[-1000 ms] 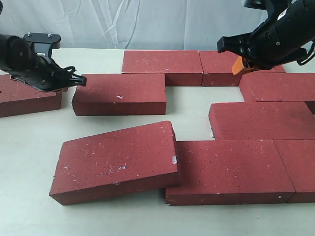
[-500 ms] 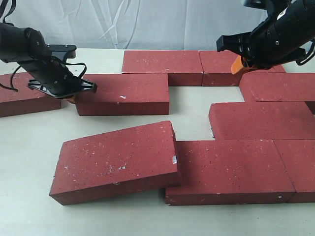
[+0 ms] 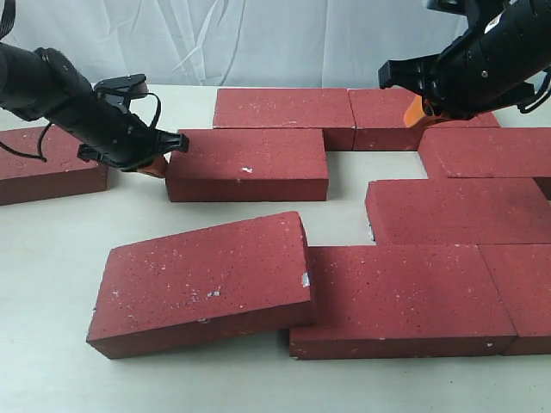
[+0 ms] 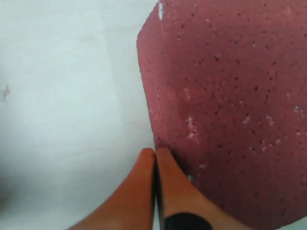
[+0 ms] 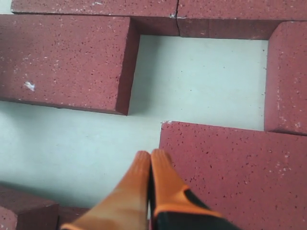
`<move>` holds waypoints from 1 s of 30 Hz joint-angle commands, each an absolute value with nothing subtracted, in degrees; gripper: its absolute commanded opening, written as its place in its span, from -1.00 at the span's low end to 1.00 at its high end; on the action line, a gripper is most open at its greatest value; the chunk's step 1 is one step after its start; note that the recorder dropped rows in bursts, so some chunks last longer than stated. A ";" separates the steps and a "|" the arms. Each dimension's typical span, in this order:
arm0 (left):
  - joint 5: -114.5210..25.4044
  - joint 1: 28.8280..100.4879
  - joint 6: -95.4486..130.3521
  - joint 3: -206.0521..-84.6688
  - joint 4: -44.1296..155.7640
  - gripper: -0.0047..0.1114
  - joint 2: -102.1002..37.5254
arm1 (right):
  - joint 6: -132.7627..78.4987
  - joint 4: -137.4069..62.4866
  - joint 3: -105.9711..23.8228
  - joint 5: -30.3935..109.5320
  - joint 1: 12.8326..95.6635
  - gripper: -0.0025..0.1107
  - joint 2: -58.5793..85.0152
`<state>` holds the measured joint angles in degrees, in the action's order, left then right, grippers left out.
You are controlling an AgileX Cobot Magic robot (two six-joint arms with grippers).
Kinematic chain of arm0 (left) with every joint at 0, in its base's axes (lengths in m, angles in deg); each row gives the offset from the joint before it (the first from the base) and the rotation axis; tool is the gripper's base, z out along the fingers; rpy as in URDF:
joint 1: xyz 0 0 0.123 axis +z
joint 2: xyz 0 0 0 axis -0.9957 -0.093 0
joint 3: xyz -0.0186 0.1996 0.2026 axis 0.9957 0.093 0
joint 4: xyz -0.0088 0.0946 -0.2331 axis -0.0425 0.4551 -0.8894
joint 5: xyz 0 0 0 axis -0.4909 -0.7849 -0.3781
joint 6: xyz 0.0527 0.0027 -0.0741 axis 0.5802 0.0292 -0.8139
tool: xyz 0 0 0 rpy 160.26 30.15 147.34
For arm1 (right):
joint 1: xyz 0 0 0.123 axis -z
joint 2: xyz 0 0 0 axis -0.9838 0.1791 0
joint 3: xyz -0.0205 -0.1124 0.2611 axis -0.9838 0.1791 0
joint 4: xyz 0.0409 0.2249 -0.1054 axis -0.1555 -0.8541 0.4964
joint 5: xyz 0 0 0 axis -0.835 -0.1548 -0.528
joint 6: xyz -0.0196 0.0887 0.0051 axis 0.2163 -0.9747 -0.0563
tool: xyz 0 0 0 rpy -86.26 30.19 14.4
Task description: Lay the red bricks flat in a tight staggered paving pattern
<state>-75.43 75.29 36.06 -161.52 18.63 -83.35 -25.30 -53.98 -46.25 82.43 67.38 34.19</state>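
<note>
Red brick (image 3: 248, 163) against left hand (image 3: 160, 163)

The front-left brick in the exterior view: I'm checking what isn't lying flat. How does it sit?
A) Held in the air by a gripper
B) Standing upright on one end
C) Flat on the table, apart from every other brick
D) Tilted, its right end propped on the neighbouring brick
D: the front-left brick slopes, with its right end overlapping the edge of the neighbouring brick and its left end down on the table.
</note>
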 commanded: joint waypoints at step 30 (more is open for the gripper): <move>-77.50 70.76 57.38 -161.81 -4.44 -0.92 -87.07 | -24.87 -54.40 -46.02 81.67 67.64 -0.97 34.01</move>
<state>-76.70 71.10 54.18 -161.75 -1.52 -86.76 -25.09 -54.30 -46.25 82.22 67.38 34.19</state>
